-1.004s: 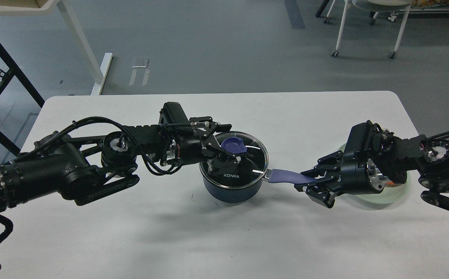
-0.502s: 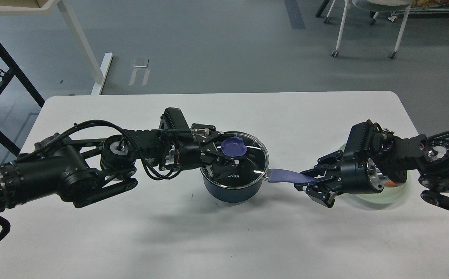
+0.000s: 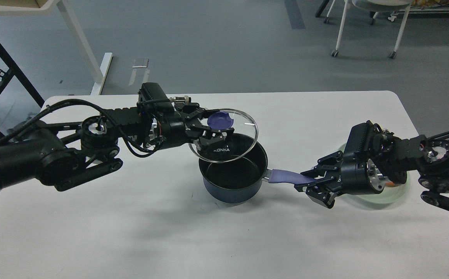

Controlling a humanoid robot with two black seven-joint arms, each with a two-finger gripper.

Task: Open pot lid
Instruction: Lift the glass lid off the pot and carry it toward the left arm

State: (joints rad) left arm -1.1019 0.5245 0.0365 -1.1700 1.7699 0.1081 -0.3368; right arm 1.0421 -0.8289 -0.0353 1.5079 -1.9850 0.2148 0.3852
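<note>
Glass lid w/ purple knob is off the pot, held tilted in the air just above and left of the pot's rim, approx frame centre. Lid's lower edge overlaps the pot's left rim in this view; can't tell if touching. Left gripper is clenched on the knob, one finger over it, one under; arm comes in from centre-left of frame.

Dark blue pot sits on the white table at frame centre, open, black inside visible. Its purple handle sticks out to the right. Right gripper, centre-right, is clamped on the handle's far end, fingers above and below it.

Behind right gripper's wrist, near right edge of table: pale green plate w/ sth orange on it, mostly hidden by arm, can't tell what.

Upper frame: grey floor, white table leg upper left, wheeled chair legs upper right.
</note>
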